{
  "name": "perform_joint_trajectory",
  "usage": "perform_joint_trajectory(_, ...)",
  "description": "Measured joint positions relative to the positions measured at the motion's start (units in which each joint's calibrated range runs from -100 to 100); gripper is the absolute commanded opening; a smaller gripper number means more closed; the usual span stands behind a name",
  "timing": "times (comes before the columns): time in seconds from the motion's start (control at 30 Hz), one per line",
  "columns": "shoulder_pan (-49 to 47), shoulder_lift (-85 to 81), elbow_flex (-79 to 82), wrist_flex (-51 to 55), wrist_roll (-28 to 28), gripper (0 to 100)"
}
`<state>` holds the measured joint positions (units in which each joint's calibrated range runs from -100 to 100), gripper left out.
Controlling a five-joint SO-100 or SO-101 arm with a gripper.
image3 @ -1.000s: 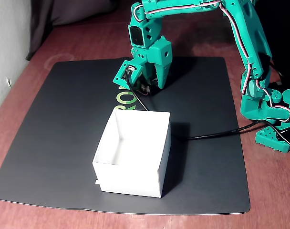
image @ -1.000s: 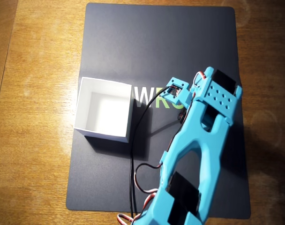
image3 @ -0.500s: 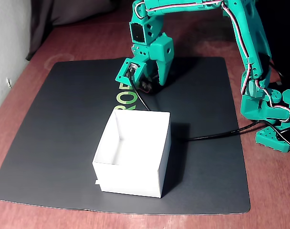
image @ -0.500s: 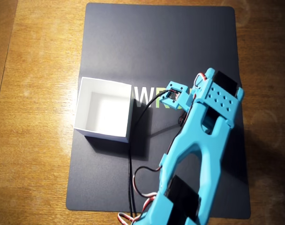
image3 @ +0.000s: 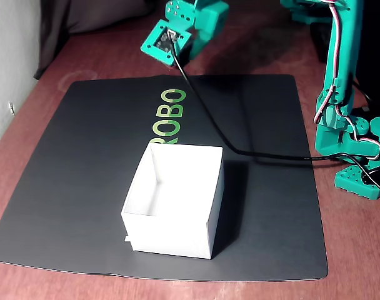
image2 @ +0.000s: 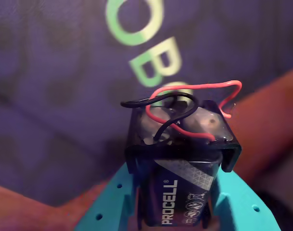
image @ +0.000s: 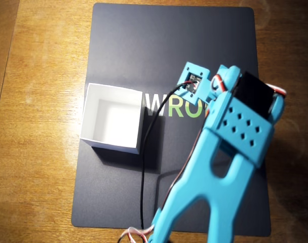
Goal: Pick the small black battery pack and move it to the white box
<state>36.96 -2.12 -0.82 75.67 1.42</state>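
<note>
1. Pincer: closed on the battery pack, which sits upright between the teal jaws; red and black wires loop over its top.
2. Change: half a second ago the pincer was low over the mat beside the green lettering; it now hangs high above it in the fixed view, so the pack has been lifted clear.
3. Box: empty, well apart from the pack.
4. Implication: grasp done; carry and release remain.
</note>
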Motion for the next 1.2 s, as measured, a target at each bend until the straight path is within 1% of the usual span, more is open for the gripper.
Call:
perform_joint_trajectory(0.13, -8.3, -9.5, 0.0, 0.0, 4.6, 1)
perform_joint_trajectory(0.33, -27.7, -21.5, 0.1, 0.0, 14.3, 1)
perform_joint_trajectory(0.5, -45.0, -26.6, 0.9, 0.1, 21.9, 1)
perform_joint_trajectory(0.6, -53.8, -26.9, 4.0, 0.1, 27.8, 1)
perform_joint_trajectory(0.77, -59.8, -26.9, 12.2, 0.1, 39.3, 1)
perform_joint_trajectory(0.83, -61.4, -26.9, 14.6, 0.0, 42.5, 1)
perform_joint_trajectory(0.93, -63.7, -26.9, 19.5, -4.1, 44.4, 1)
perform_joint_trajectory(1.07, -63.5, -26.9, 27.4, -10.5, 44.7, 1)
perform_joint_trajectory(1.2, -63.8, -26.9, 32.8, -14.1, 44.7, 1)
